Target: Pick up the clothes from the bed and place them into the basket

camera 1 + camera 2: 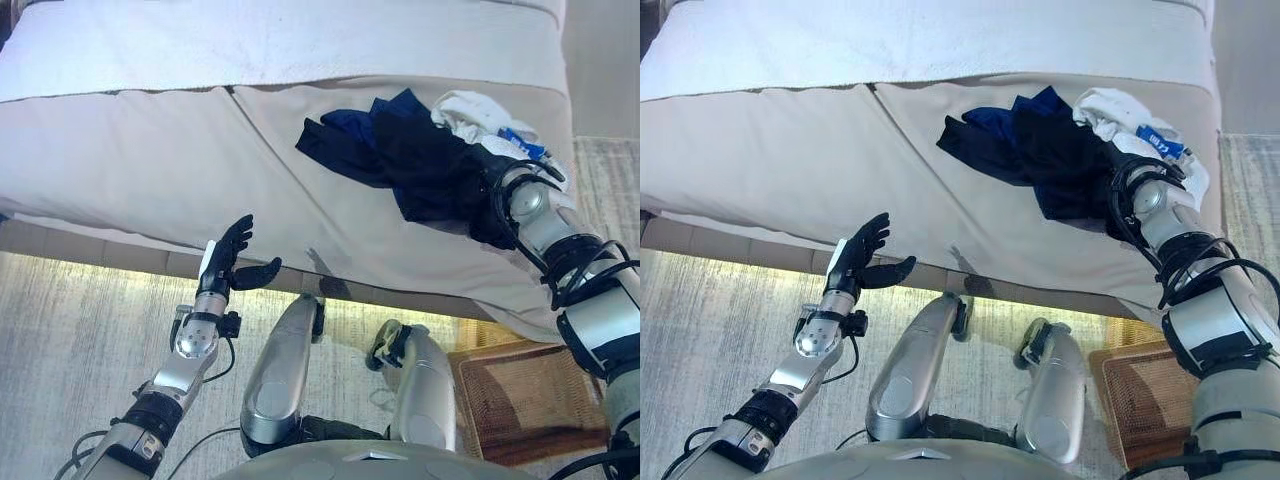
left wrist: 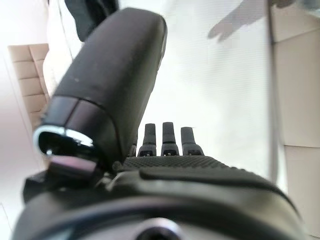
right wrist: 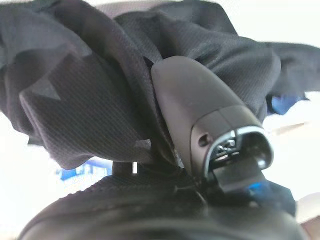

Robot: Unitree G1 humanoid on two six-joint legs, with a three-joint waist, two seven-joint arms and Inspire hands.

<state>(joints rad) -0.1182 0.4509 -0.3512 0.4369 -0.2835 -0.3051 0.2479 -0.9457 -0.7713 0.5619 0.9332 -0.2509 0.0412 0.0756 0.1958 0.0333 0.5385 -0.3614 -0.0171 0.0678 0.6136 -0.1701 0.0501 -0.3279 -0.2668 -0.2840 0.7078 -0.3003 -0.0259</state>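
Lying heaped at the right end of the beige upholstered bed [image 1: 150, 160] is a crumpled pile of clothes: a black woven garment [image 1: 430, 165] spread on top, a navy blue piece [image 1: 365, 125] bunched beside it, and a white item with blue print [image 1: 480, 115] behind. The right hand [image 3: 200, 115] is buried in the black fabric, thumb pressed against its folds, its fingers closing on the cloth. The left hand [image 1: 235, 255] hangs before the bed edge, fingers straight, thumb spread, holding nothing. A brown wicker basket [image 1: 525, 400] sits on the floor, lower right.
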